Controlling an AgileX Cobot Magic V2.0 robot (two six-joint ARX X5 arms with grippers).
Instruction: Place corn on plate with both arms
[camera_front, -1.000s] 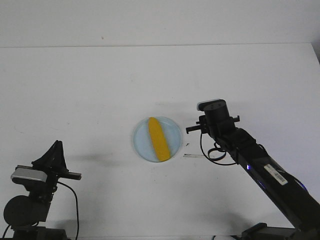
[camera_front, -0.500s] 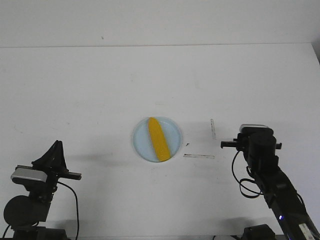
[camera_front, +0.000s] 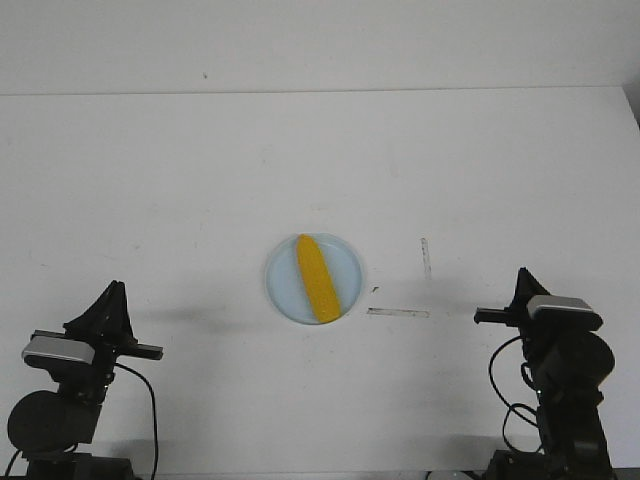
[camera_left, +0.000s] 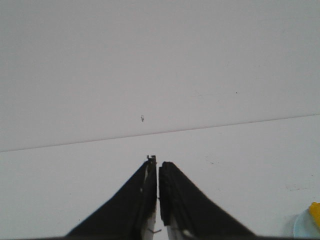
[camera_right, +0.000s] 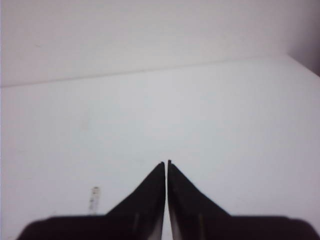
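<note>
The yellow corn lies lengthwise on the pale blue plate in the middle of the white table. My left gripper is pulled back at the front left, shut and empty, well apart from the plate. My right gripper is pulled back at the front right, also shut and empty. In the left wrist view the black fingers are pressed together at the gripper tip, and a sliver of the corn and plate shows at the edge. In the right wrist view the gripper is shut over bare table.
Thin tape marks lie on the table just right of the plate, one more behind them. The table's far edge meets a white wall.
My right arm has drawn back from beside the plate toward the front right and folded up. The corn, the plate and the left arm have not moved.
</note>
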